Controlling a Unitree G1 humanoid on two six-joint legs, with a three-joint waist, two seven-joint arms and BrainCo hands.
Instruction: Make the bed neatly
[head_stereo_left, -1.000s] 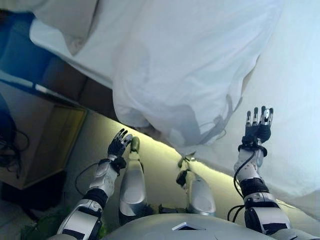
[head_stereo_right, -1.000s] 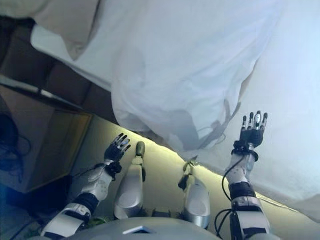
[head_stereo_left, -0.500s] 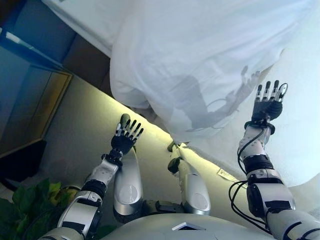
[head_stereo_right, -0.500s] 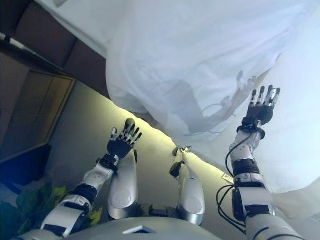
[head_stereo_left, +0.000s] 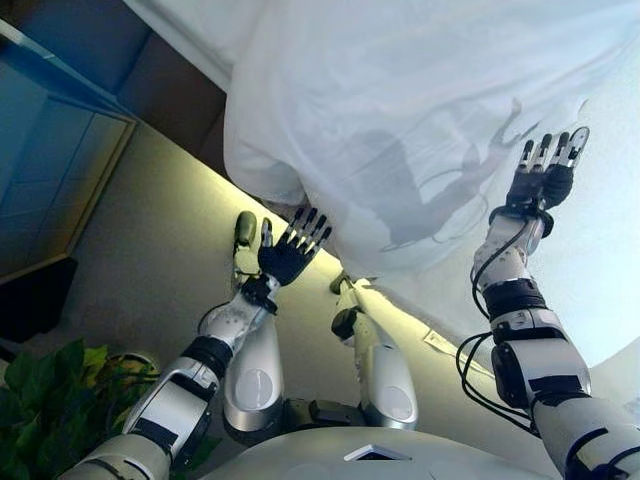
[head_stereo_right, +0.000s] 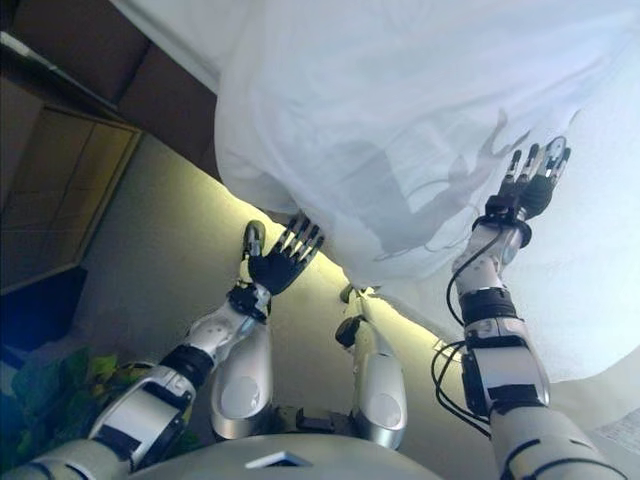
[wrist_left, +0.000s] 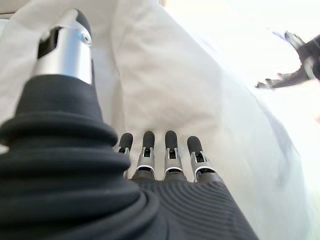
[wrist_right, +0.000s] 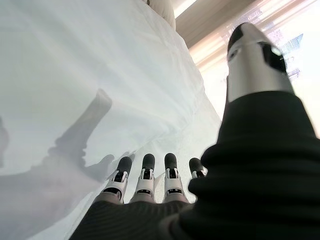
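- Beige floor (head_stereo_left: 150, 250) runs beside the bed, with a green plant (head_stereo_left: 50, 400) at the near left and a dark wooden cabinet (head_stereo_left: 60, 150) further off on the left
- Left hand (head_stereo_left: 287, 252) is raised over the floor just below the drooping edge of the white duvet (head_stereo_left: 400, 100), fingers straight and spread, holding nothing
- Right hand (head_stereo_left: 545, 170) reaches over the bed's near edge, fingers straight and slack, over or against the white sheet (head_stereo_left: 600, 280); contact is unclear
- Duvet lies bunched on the mattress, one fold sagging over the bed's side toward the floor
- To do this well, both hands likely need to pinch the hanging edge well apart from each other, then lift and pull evenly so the cloth spreads flat instead of twisting
- Grabbing only a loose fold risks dragging the heap crooked
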